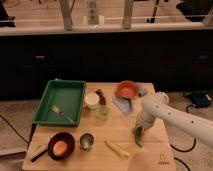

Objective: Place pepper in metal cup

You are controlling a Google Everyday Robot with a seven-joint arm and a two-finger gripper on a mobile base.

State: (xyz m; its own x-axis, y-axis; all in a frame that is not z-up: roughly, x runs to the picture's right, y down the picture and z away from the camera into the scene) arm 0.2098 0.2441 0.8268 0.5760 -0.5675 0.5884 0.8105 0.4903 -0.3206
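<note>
Along the near edge of the surface (pixel 115 127), a dark bowl (pixel 61 146) sits at 7 o'clock. The metal cup (pixel 86 141) stands upright just beside it, at the bowl's 3 o'clock. A pale yellow stick (pixel 116 149) lies at 6 o'clock. At 4 o'clock the gripper (pixel 138 131) points down onto the pepper (pixel 138 139), meeting its upper end; whether it is clamped on the pepper cannot be told. The pepper is well apart from the metal cup. Farther back are a green tray (pixel 67 92) at 10 o'clock, a white cup (pixel 92 100) at 12, and an orange bowl (pixel 127 90) at 1.

The end effector (pixel 138 128) and pepper (pixel 138 138) lie right of the metal cup (pixel 86 141).
</note>
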